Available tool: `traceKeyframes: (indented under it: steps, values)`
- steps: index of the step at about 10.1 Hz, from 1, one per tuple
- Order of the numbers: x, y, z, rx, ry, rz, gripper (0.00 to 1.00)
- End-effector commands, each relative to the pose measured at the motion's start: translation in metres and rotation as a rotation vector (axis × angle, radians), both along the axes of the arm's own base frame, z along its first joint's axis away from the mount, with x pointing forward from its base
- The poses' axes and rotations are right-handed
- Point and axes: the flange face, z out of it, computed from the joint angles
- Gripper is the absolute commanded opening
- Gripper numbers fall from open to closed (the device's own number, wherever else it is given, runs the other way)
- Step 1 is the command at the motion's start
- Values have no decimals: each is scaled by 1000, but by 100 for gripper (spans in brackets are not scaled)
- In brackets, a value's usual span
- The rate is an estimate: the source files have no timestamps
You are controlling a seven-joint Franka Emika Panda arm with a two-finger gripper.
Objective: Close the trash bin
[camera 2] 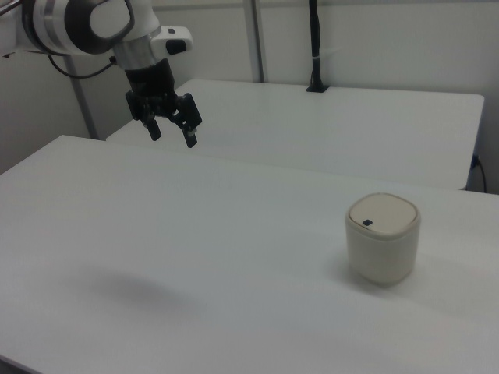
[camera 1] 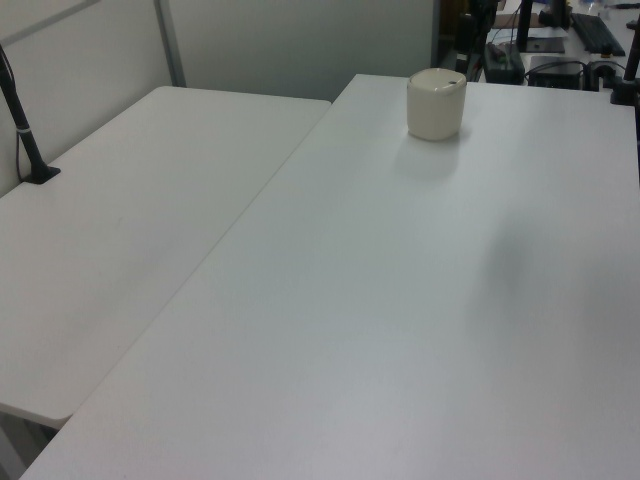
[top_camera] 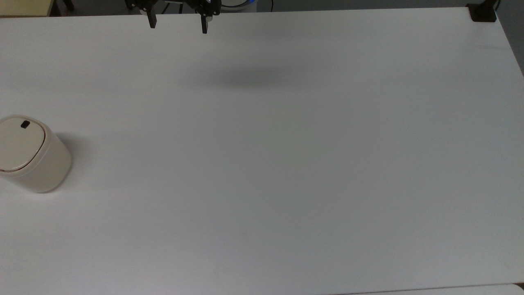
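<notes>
The trash bin [top_camera: 35, 157] is a small cream-white cylinder standing at the top view's far left, its flat lid lying down flush on the rim with a small black mark [top_camera: 25, 124] near the edge. It also stands at the far end of the table in the left view [camera 1: 436, 103] and at the right view's right [camera 2: 382, 238]. My gripper [top_camera: 178, 24] hangs high over the table's top edge in the top view, far from the bin. In the right view my gripper [camera 2: 172, 135] is open, with nothing between its black fingers.
The white table [top_camera: 286, 164] is bare around the bin. A second white table [camera 1: 130, 230] adjoins it on the left view's left. A black clamp post [top_camera: 483, 12] sits at the top view's upper right corner. The arm's shadow [top_camera: 245, 78] falls on the table.
</notes>
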Motion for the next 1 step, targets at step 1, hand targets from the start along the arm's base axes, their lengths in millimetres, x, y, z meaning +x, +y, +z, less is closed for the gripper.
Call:
traceKeyframes:
  steps: [1]
  values:
    - [0, -2, 7, -14, -13, 31, 100]
